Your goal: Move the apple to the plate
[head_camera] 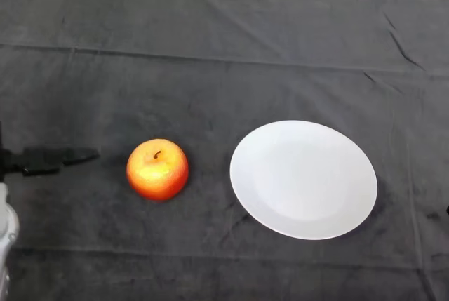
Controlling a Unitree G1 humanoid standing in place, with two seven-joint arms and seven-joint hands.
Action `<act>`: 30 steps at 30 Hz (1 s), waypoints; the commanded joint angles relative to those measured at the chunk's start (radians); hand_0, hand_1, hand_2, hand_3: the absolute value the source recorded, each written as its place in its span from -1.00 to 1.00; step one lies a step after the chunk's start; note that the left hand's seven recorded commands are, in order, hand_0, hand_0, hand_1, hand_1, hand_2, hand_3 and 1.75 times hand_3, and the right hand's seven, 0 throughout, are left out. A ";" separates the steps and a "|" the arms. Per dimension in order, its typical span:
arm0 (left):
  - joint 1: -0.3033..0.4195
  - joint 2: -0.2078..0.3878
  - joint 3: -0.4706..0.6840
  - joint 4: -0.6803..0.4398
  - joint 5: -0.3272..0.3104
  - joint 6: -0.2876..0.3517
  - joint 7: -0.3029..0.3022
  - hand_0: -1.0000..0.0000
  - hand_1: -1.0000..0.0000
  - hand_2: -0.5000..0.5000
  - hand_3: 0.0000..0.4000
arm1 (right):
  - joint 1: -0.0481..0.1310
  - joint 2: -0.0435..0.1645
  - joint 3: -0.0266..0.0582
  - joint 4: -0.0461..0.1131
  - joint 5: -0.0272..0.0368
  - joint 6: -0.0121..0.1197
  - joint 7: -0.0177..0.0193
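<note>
A red and yellow apple (157, 169) stands upright on the dark cloth, left of centre. A white plate (303, 178) lies to its right, apart from it and with nothing on it. My left hand (52, 159) is at the far left edge, its black fingers spread wide open near the apple, a short gap away from it. The hand holds nothing.
The dark cloth (224, 62) covers the whole table, with creases running across it. A pale wall strip runs along the far edge.
</note>
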 commanded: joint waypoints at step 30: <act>-0.017 -0.074 -0.250 -0.002 0.060 0.074 -0.039 1.00 1.00 0.00 -1.00 | 0.107 0.074 0.0059 0.073 0.0169 0.092 -0.0035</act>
